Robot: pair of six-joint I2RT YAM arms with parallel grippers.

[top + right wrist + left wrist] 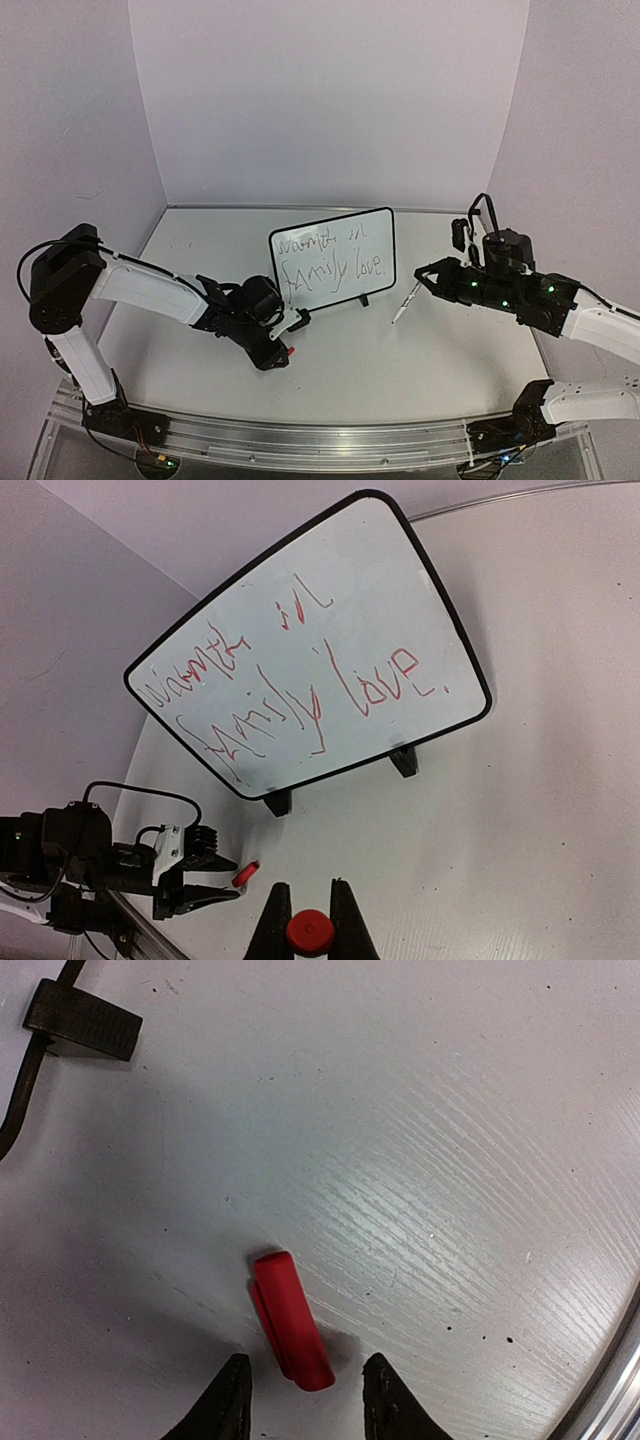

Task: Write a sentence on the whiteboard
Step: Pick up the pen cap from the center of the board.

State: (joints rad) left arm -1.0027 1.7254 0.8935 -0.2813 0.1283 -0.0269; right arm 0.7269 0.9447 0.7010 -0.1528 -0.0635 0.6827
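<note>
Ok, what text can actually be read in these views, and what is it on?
"family love." is the lower line of the sentence on the whiteboard.
Upper line of it: scrawl, messy but readable as "warmth in".
Nothing printed shows on the marker in the right claw or on the red cap.

Lab test cell: plain white walls, alu rail edging white table.

I see the whiteboard white with thin black frame, the sentence in red and dark strokes. Red cap on pale wood-grain table. My right gripper is black, the marker end in it red
</note>
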